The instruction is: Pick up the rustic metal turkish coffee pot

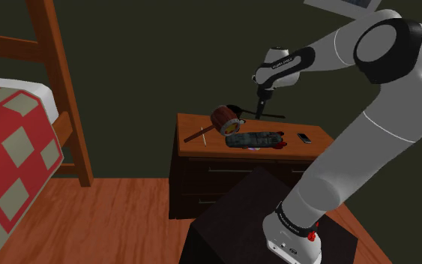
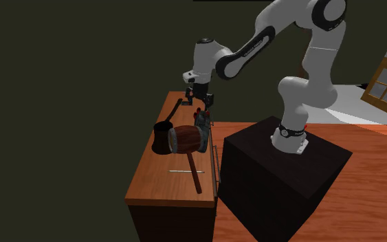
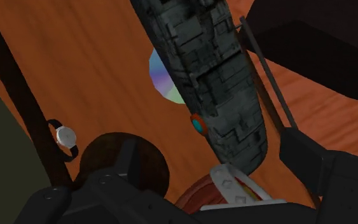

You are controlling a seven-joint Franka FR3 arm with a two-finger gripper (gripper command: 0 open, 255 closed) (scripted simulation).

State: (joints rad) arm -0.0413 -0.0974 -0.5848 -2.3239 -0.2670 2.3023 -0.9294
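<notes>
White arm (image 1: 381, 127) rises steeply, folds at a high elbow, then reaches out level toward the shoulder view's left. Wrist bent over; black pincer (image 1: 261, 99) points straight down. Fingers (image 3: 317, 168) stand well apart, with nothing clasped between them.

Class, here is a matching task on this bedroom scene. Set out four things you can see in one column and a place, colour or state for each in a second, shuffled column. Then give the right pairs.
Things
1. dark long-handled coffee pot
2. wooden mallet with a barrel-shaped head
3. shiny rainbow-tinted disc
4. quilt on the bed

Descriptions
A. red and cream checks
B. partly under the long dark grey model
C. standing upright beside the barrel-shaped head
D. lying flat on the brown wooden dresser

Pairs: 1-C, 2-D, 3-B, 4-A
</notes>
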